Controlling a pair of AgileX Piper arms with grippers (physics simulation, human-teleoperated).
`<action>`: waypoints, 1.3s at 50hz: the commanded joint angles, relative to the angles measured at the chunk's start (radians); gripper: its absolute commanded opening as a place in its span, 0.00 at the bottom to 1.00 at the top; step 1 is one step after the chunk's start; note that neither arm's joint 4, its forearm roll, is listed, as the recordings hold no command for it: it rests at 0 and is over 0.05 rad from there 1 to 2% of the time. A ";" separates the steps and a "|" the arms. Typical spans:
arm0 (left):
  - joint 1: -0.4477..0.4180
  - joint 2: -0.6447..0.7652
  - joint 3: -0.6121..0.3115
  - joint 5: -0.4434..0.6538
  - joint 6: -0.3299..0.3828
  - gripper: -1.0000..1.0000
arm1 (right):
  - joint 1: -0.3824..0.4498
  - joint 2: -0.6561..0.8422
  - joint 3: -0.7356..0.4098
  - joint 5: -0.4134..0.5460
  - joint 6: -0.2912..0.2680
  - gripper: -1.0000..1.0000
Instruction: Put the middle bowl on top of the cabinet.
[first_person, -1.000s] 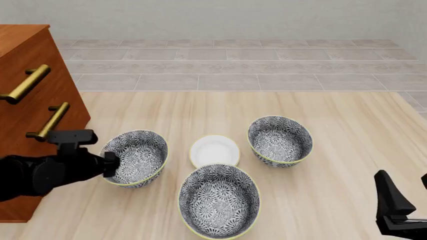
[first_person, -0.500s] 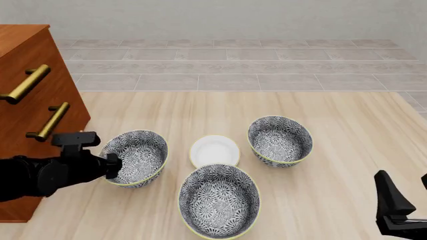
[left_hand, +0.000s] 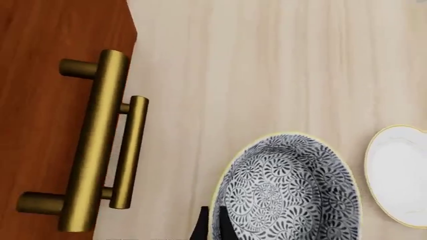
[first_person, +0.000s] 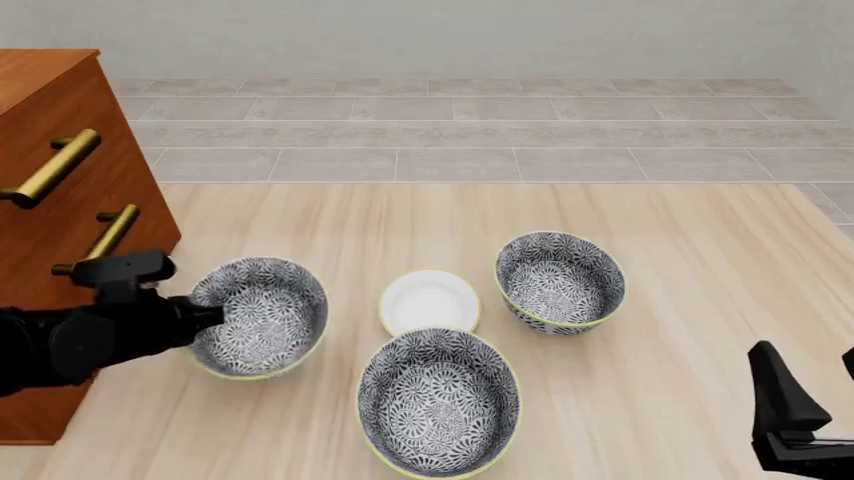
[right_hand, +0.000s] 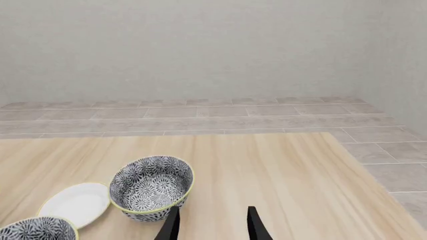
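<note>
The middle bowl (first_person: 260, 316), dark floral with a pale rim, is the left-hand one of three and sits between the other two in depth. It leans slightly toward the cabinet (first_person: 67, 200). My left gripper (first_person: 207, 315) is shut on the bowl's left rim. In the left wrist view the fingertips (left_hand: 200, 230) straddle that bowl's (left_hand: 287, 190) rim, beside the cabinet (left_hand: 40, 75) and its brass handles. My right gripper (first_person: 811, 385) hovers open at the front right, far from all the bowls. Nothing is between the right gripper's (right_hand: 212, 227) fingers in the right wrist view.
A second floral bowl (first_person: 438, 400) sits near the table's front edge and a third (first_person: 561, 280) at the right. A small white plate (first_person: 429, 302) lies between them. Brass handles (first_person: 54, 168) stick out from the cabinet front, close to my left arm.
My left gripper has drawn back to the left toward the cabinet, and the bowl it holds has shifted left with it and tipped a little. The right arm has not moved.
</note>
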 joint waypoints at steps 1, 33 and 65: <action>0.012 -0.082 -0.008 0.051 -0.003 0.00 | -0.001 -0.001 -0.001 0.001 0.000 1.00; -0.068 -0.372 -0.050 0.213 -0.095 0.00 | 0.001 -0.002 -0.001 -0.001 0.001 1.00; -0.079 -0.460 -0.088 0.285 -0.089 0.00 | 0.003 0.000 -0.007 0.001 0.002 1.00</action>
